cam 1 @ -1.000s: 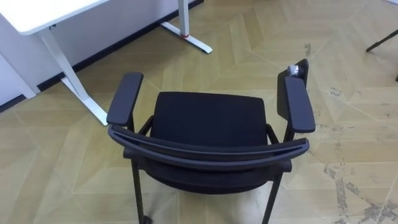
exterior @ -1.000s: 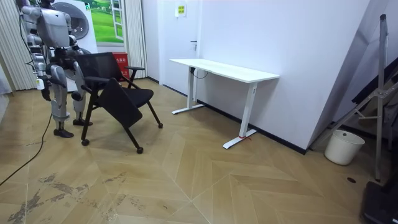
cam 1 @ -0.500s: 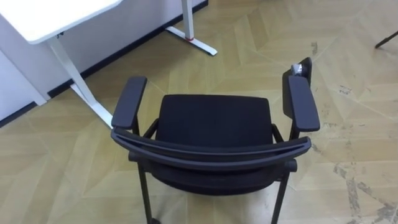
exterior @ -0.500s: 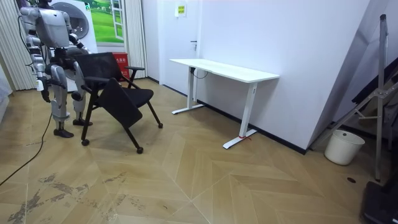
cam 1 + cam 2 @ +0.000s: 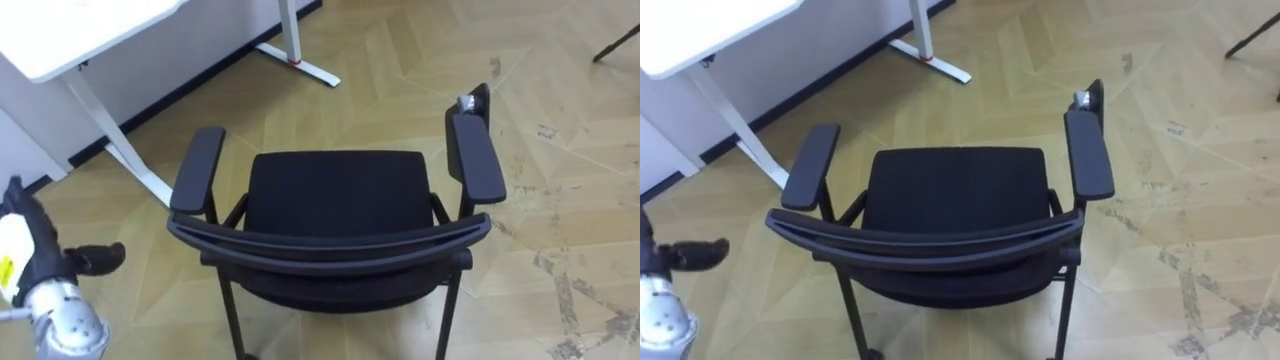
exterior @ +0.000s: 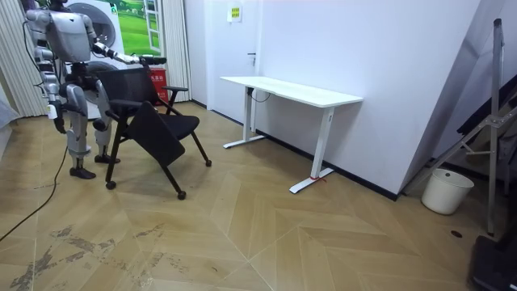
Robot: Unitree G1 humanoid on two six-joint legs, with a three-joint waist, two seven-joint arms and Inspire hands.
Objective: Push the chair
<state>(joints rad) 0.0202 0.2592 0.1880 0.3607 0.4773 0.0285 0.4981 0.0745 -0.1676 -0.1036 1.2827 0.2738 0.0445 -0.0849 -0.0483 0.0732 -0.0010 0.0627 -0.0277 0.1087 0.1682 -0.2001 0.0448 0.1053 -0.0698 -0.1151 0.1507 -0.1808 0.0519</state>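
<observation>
Left hand (image 5: 45, 262) hovers near left of the chair (image 5: 335, 200), apart from it; it is wide open.

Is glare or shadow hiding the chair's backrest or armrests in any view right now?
Left eye view: the chair is evenly lit, its backrest and both armrests stand out against the floor, with soft shadow beneath; the white desk top is very bright. Right eye view: same, with the left hand unshadowed. Room view: even light, no glare on the chair.
</observation>
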